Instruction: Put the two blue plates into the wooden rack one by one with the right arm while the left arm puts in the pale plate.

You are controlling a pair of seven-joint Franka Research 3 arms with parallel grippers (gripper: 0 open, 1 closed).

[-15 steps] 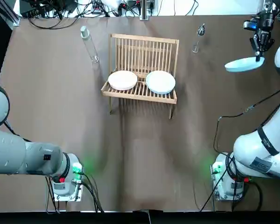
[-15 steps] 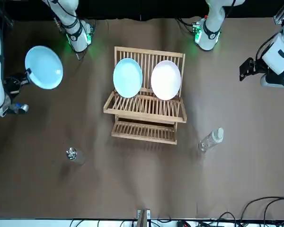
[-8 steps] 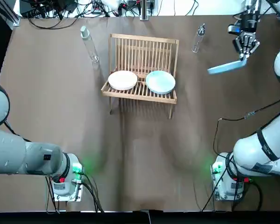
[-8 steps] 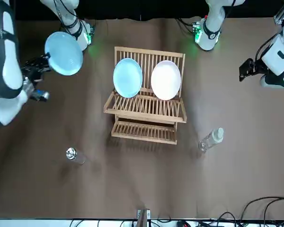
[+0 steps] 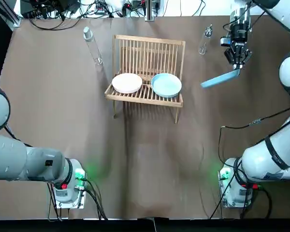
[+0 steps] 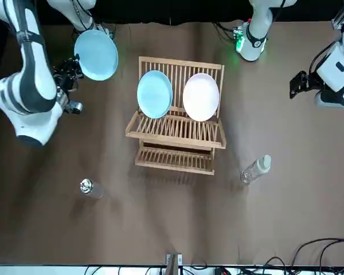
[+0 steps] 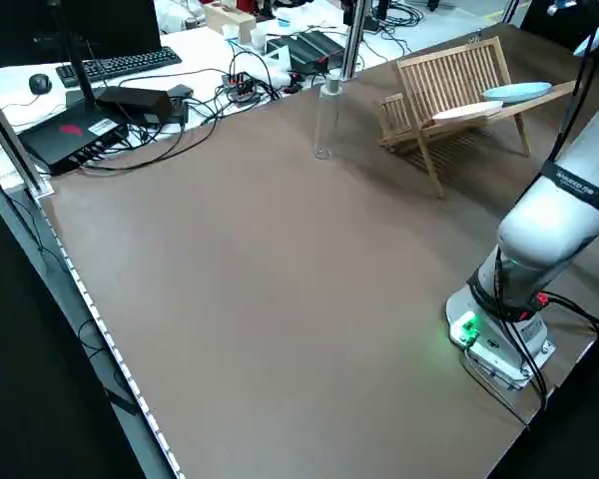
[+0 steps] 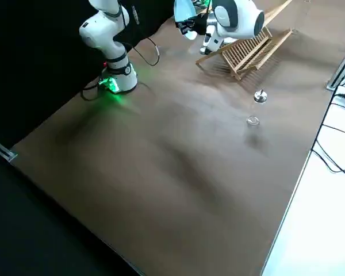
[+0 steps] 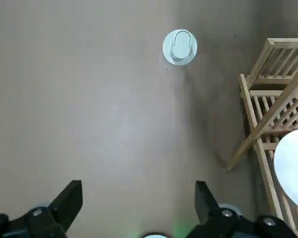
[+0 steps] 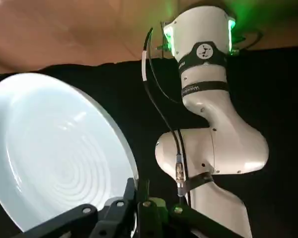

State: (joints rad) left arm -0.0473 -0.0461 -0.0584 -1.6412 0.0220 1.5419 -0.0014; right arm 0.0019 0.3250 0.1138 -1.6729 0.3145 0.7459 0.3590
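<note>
The wooden rack [image 5: 147, 67] stands at the table's far middle. A pale plate [image 5: 127, 82] leans in its left half and a blue plate [image 5: 166, 84] in its right half. My right gripper [image 5: 237, 67] hangs to the right of the rack, shut on the rim of a second blue plate [image 5: 218, 79], which is tilted in the air. The front view shows this held plate [image 6: 96, 54] facing the camera, beside the rack [image 6: 178, 117]. The right wrist view shows its hollow face [image 10: 54, 148]. My left gripper [image 9: 137, 210] is open and parked high over the table's left side.
A clear bottle [image 5: 92, 46] stands left of the rack. A small glass with a metal top [image 5: 206, 36] stands right of it, near the right gripper. Cables and gear line the far table edge. Both arm bases [image 5: 67, 186] sit at the near edge.
The right arm has carried the blue plate from the far right edge leftward toward the rack and tilted it more steeply. The left arm has not moved.
</note>
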